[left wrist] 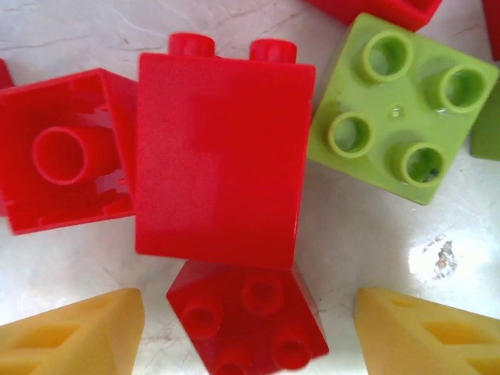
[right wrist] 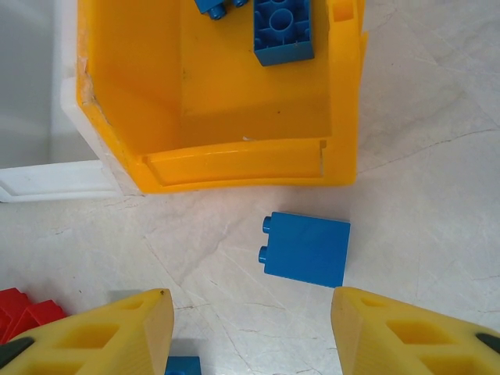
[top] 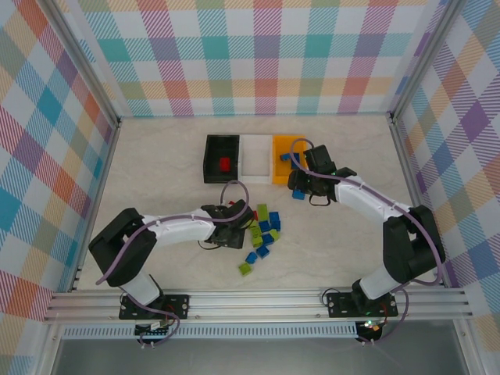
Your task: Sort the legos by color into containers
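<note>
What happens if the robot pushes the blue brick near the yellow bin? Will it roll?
Probably not: the blue brick lies on a flat side, so it should slide. It looks like hard, shiny plastic, so likely stiff and a bit slippery on the smooth table.

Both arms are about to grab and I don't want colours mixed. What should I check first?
1. Left gripper open, empty: ok.
2. Studded red brick between its fingertips, untouched: ok.
3. That brick free of neighbours: cannot tell; a larger red brick abuts it.
4. Right gripper open, empty: ok.
5. Blue brick lying on the table outside the orange-yellow bin: not ok, unsorted.
6. Bin contents seen: blue bricks in the orange-yellow bin, a red one in the black bin: ok.
</note>
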